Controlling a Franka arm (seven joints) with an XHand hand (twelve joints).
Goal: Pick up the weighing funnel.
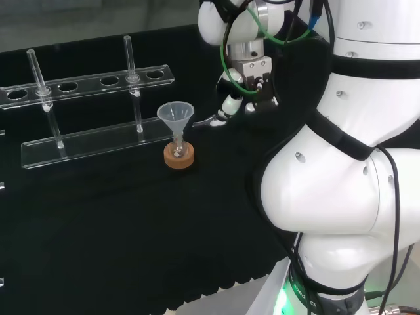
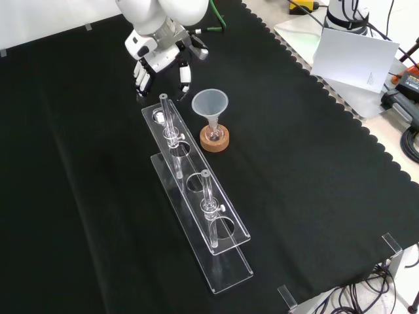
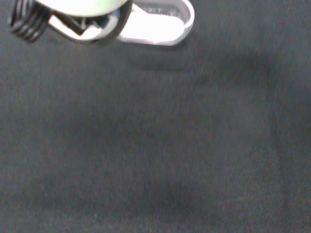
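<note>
The hand is seen low over the cloth. It's glossy white shells with black in between, and the fingers are hung down, eased apart and only a little bent, not closed on anything that can be made out. In the head view the hand is partly cut off by the arm, whose big smooth rounded links are parked in front. The weighing funnel is spotted there as a small pale sliver, flat on the cloth right at a fingertip and just right of the funnel. Whether it's actually touched can't be told, and its shape is hardly readable, it's clear stuff on black weave. In the wrist view the hand is blurred to a white rounded blob over matte fabric. The funnel is a clear cone, mouth up, stem dropped into a tiny flask that's barely made out, sat on a round brown cork ring. Further out, a long clear plastic rack with round holes is laid, with two thin glass tubes stood upright in it.
</note>
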